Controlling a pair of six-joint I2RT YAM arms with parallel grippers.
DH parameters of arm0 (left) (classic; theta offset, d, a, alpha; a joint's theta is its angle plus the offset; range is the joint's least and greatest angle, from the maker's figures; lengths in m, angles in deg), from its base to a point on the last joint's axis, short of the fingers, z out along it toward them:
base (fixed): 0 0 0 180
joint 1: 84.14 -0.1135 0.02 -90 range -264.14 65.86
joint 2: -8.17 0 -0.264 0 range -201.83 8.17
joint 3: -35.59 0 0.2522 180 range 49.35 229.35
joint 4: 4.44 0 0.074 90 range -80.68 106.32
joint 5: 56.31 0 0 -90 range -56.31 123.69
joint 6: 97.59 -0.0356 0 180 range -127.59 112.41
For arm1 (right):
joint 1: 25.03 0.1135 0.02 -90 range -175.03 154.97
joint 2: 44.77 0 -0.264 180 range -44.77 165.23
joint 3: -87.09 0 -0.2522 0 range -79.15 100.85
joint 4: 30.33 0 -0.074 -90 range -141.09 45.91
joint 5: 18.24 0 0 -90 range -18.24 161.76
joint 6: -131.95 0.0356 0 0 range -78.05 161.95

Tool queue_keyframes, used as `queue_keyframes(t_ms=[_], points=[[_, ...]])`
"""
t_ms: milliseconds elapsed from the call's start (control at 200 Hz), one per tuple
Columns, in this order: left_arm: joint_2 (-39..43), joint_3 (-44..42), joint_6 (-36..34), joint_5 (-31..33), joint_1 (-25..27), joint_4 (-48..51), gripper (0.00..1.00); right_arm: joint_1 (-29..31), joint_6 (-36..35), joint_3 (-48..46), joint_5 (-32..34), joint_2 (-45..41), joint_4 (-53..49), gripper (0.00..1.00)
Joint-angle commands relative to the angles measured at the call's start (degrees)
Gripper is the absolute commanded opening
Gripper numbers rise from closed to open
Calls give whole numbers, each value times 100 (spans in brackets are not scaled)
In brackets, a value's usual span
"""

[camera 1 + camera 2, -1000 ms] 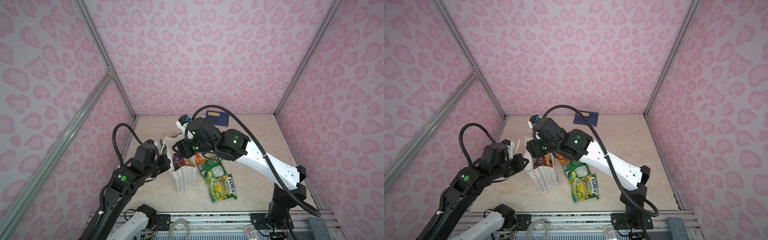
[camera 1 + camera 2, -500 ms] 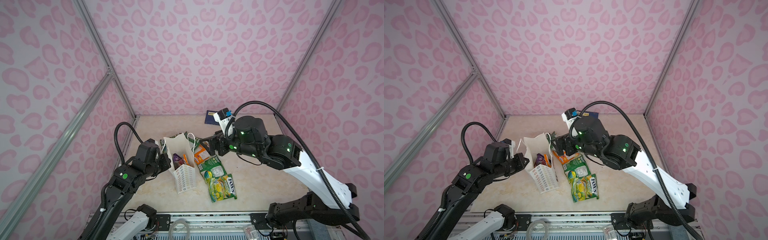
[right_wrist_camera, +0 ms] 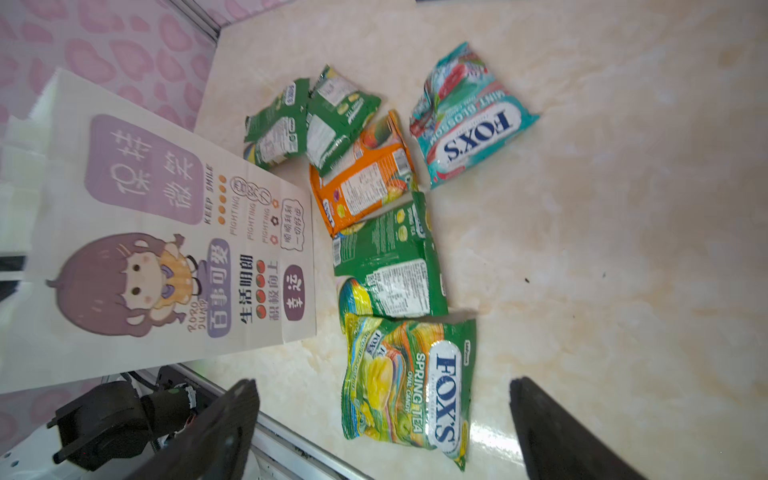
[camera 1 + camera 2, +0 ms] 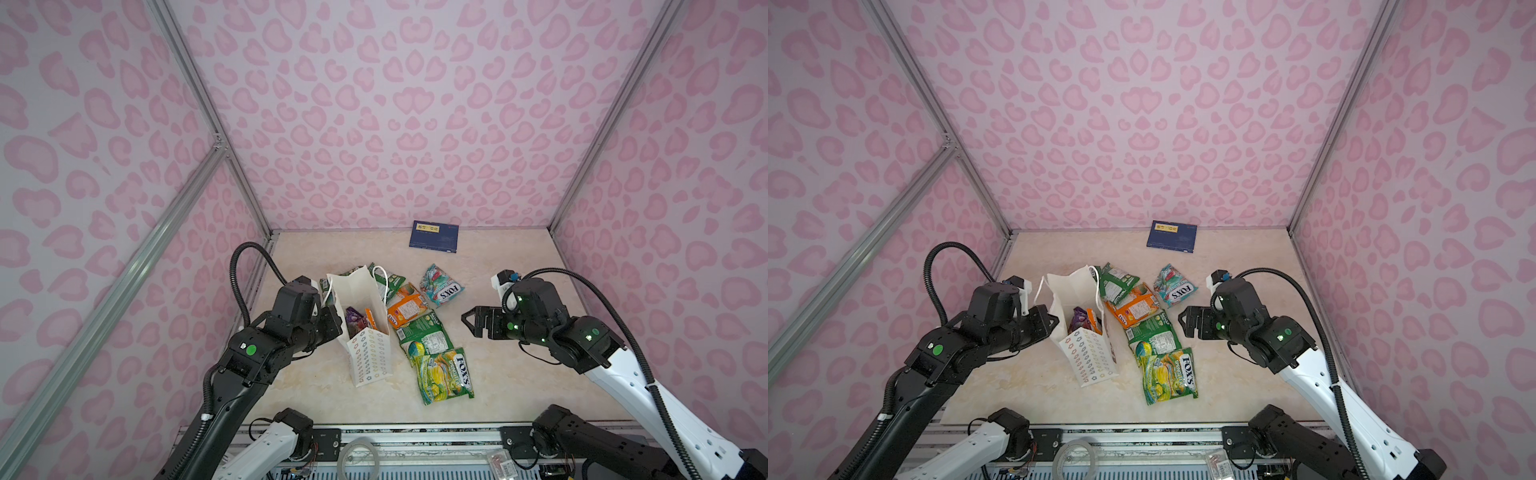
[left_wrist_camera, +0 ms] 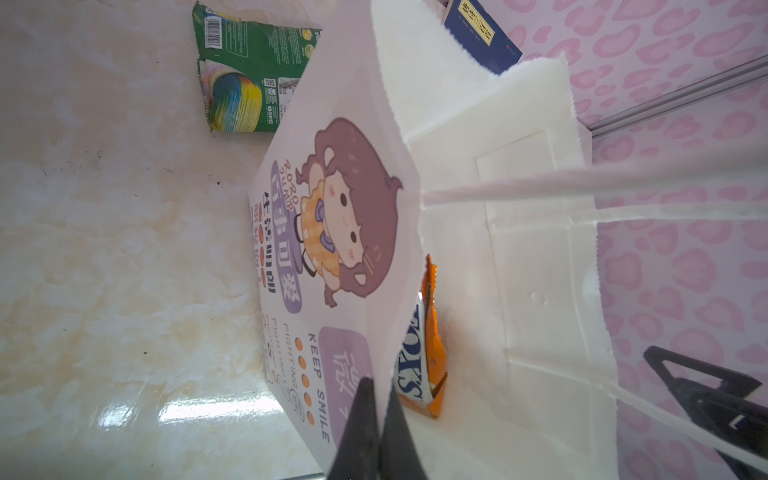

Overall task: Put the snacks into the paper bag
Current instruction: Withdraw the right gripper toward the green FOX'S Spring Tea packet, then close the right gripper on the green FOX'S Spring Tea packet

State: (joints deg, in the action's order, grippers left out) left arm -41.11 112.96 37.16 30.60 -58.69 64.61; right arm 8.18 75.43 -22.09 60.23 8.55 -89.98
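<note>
Left gripper (image 5: 379, 390) is pinched tight on the bag (image 4: 368, 357) rim. The bag stands upright toward the tabletop's (image 4: 316, 386) left edge, two snacks (image 4: 354, 318) inside; six more lie just right. Right gripper (image 4: 471, 324) hangs beyond them, spread wide, empty.

Upright open white paper bag (image 4: 371, 357), purple and orange snacks (image 4: 354, 319) inside, six more flat beside

- left arm (image 4: 249, 357): comes in from left of paper bag (image 4: 371, 358), elbow bent, forearm sloping down toward paper bag.
- left gripper (image 5: 379, 388): jaws pinched together on paper bag wall at rim, one finger outside, one inside.
- right arm (image 4: 582, 345): folded at elbow, well right of paper bag, wrist tilted down.
- right gripper (image 4: 471, 322): jaws spread wide, empty, tips aimed toward paper bag, clear of it.
</note>
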Motion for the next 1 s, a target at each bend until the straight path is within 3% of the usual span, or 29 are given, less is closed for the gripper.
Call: queue_keyframes(t_ms=[0,255,510,695,995], points=[[24,83,-28,29,-12,-51,6,-117,129,-647,-488,-85,455,96],[63,29,24,26,-11,-43,6,-217,556,-2041,-618,26,1251,92],[53,11,60,-16,-13,-71,6,-220,908,-2810,-884,495,2172,89],[44,-2,69,-42,-10,-71,6,76,1218,-3049,-890,991,2840,81],[33,-33,104,-59,-14,-83,6,221,1045,-2568,-747,1876,2793,74]])
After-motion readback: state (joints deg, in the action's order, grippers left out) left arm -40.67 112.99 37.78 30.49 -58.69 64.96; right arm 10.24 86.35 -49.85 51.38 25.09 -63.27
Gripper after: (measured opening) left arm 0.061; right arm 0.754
